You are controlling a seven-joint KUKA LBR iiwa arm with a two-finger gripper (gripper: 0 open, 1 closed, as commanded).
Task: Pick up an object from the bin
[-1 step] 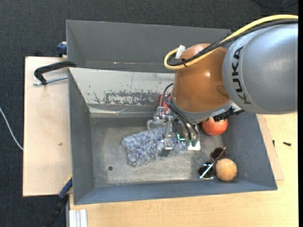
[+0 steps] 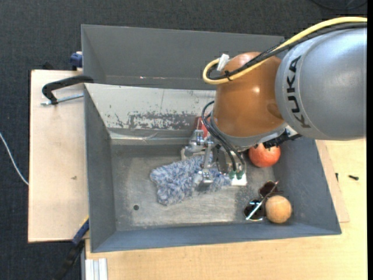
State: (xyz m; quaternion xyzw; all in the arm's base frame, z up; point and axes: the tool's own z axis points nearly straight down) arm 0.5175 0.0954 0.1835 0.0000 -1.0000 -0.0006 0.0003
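Here, in the camera view, the gripper [image 2: 205,177] sat low over the right end of a blue-grey fuzzy cloth [image 2: 175,182] lying mid-floor in the bin [image 2: 96,174] — wide or narrow, we could not tell. We judged the cloth soft, light and limp, best pinched at a raised fold. Open floor lay left of it; a red ball [image 2: 265,155], sunglasses [image 2: 257,203] and an orange ball [image 2: 278,209] crowded the right.
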